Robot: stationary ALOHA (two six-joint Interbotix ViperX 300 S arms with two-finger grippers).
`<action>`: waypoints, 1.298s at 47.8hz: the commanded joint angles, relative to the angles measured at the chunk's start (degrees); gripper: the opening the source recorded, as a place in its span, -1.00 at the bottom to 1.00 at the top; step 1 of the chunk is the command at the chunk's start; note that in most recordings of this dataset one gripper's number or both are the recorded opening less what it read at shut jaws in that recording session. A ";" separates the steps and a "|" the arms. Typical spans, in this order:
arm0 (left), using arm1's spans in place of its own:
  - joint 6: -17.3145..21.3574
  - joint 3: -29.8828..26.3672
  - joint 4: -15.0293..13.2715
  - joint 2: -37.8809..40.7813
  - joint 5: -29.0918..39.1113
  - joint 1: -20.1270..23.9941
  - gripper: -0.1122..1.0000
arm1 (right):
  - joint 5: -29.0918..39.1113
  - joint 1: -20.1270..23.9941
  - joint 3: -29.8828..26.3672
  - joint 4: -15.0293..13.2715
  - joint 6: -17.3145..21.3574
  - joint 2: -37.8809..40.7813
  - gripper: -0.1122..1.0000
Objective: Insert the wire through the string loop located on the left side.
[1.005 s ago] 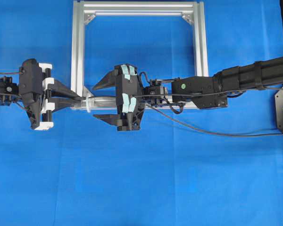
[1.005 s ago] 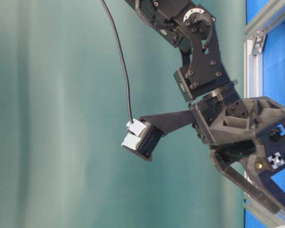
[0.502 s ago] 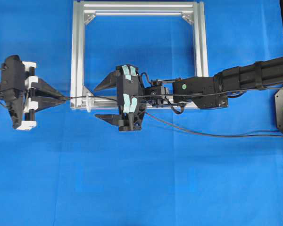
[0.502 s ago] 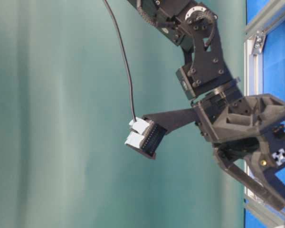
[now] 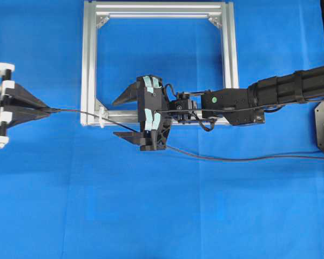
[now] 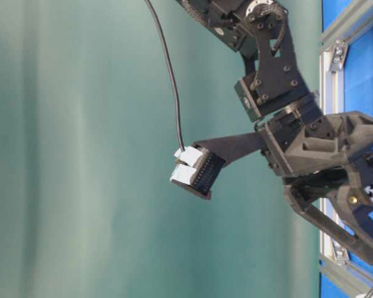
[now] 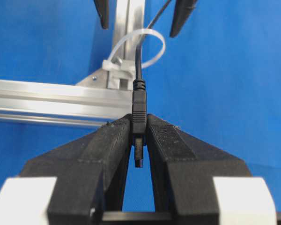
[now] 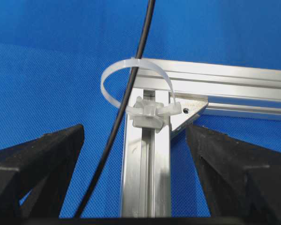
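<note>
Wires: one wire (image 7: 138, 56), threaded through one string loop (image 7: 145, 48).
Left pincer (image 7: 139, 136): clamped on the plug.
Right pincer (image 5: 128, 117): spread wide, empty.
Surroundings: one aluminium frame (image 5: 89, 59), blue bench (image 5: 151, 205).

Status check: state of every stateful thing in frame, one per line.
Left claw: shut on the wire's plug.
Right claw: open, holding nothing.
Wire: threaded through the string loop.
String loop: upright on the frame corner, intact.
Aluminium frame: flat on the blue table.
</note>
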 commanded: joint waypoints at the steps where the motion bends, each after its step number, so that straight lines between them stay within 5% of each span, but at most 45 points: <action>1: -0.09 -1.32 0.09 -4.39 2.37 0.18 -0.66 | -0.62 0.09 -0.53 0.18 -0.18 -2.64 0.91; 17: -0.09 -3.69 0.09 -14.94 14.41 0.18 -0.66 | -1.67 0.00 -0.62 0.18 -0.26 -2.64 0.91; 51: -0.18 -1.93 0.09 -11.69 10.11 0.18 -0.64 | -1.85 -0.09 -0.53 0.18 -0.26 -2.64 0.91; 55: -0.18 -1.85 0.09 -11.69 10.11 0.18 -0.36 | -1.76 -0.09 -0.62 0.18 -0.26 -2.64 0.91; 62: 0.00 -1.85 0.09 -11.69 10.28 0.18 0.43 | -1.85 -0.09 -0.62 0.18 -0.26 -2.64 0.91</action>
